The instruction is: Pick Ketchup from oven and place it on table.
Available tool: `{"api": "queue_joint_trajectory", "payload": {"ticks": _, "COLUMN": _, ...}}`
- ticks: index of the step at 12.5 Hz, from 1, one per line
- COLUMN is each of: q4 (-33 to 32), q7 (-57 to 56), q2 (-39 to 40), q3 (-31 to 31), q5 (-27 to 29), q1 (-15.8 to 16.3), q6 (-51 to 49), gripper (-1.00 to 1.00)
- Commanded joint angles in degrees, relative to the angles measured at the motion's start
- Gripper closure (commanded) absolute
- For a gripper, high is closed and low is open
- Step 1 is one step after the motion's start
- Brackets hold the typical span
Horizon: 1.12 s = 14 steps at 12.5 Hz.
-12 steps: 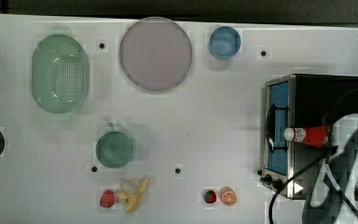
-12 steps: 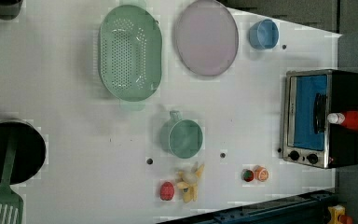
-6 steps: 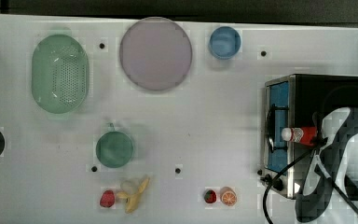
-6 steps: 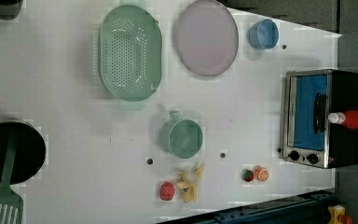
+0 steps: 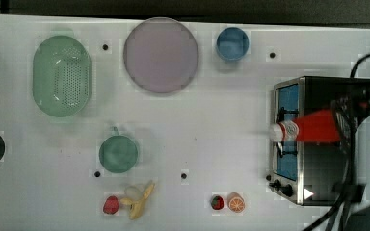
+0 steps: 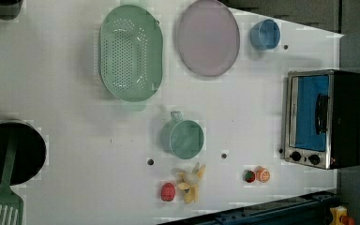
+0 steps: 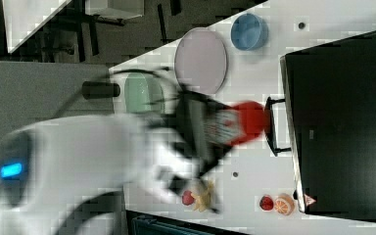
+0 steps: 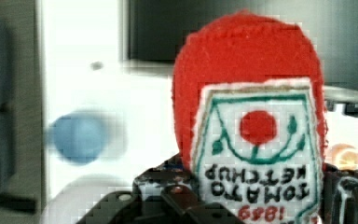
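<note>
1. One slim red ketchup bottle of knitted or felt-like cloth, with a white cap and a white stitched label (image 5: 313, 128), is the thing to handle. In the top view it lies sideways above the oven, its cap toward the top view's left, over the oven's front edge. In the wrist view the label reads "TOMATO KETCHUP".
2. Its surface looks woolly, so I judge it soft, light and not fragile. It should not slip easily, but it can squash and bend under pressure.
3. The dark end effector (image 8: 242, 205) is closed on the ketchup bottle at its lower body, near the label. I think the wide body is the best place to hold; the narrow cap end would bend.
4. The boxy black toaster oven with a silver front frame and blue glass door (image 6: 326, 118) stands at the left view's right, with its door shut as far as I can see. The bottle seems lifted off it, but how high I cannot tell.
5. The large flat white desk (image 5: 221, 125) has free space just beside the oven on the top view's left.
6. Farther away are a round blue cup (image 5: 232, 43), a pale purple plate (image 5: 161, 55), a green perforated colander (image 5: 62, 75), a green mug (image 5: 118, 153) and small toy fruits.
</note>
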Motion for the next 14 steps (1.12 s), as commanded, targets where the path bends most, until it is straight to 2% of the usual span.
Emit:
{"api": "queue_joint_trajectory", "payload": {"ticks": 1, "q4": -1.90, "q7": -1.63, "q2": 2.74, "q3": 9.25, "q5": -1.33, "q1": 7.69, "q6": -0.66, "gripper": -0.26}}
{"api": "queue_joint_trajectory", "payload": {"ticks": 3, "q4": -3.97, "q7": -1.57, "q2": 3.53, "q3": 12.96, "q5": -2.72, "q1": 8.67, "q6": 1.19, "gripper": -0.26}}
{"api": "queue_joint_trajectory", "payload": {"ticks": 6, "q4": -10.58, "q7": -1.52, "q2": 4.42, "q3": 16.73, "q5": -10.72, "q1": 9.66, "q6": 8.87, "gripper": -0.26}}
{"api": "queue_joint_trajectory", "payload": {"ticks": 9, "q4": -25.43, "q7": -1.50, "q2": 5.43, "q3": 17.47, "q5": -11.13, "q1": 9.75, "q6": 24.78, "gripper": -0.26}}
{"api": "queue_joint_trajectory", "payload": {"ticks": 11, "q4": -30.73, "q7": -1.50, "q2": 7.60, "q3": 17.82, "q5": -11.04, "q1": 9.88, "q6": 33.72, "gripper": -0.26}}
{"api": "queue_joint_trajectory", "payload": {"ticks": 14, "q4": -33.25, "q7": -1.21, "q2": 12.34, "q3": 19.12, "q5": -8.55, "q1": 9.89, "q6": 39.14, "gripper": -0.26}}
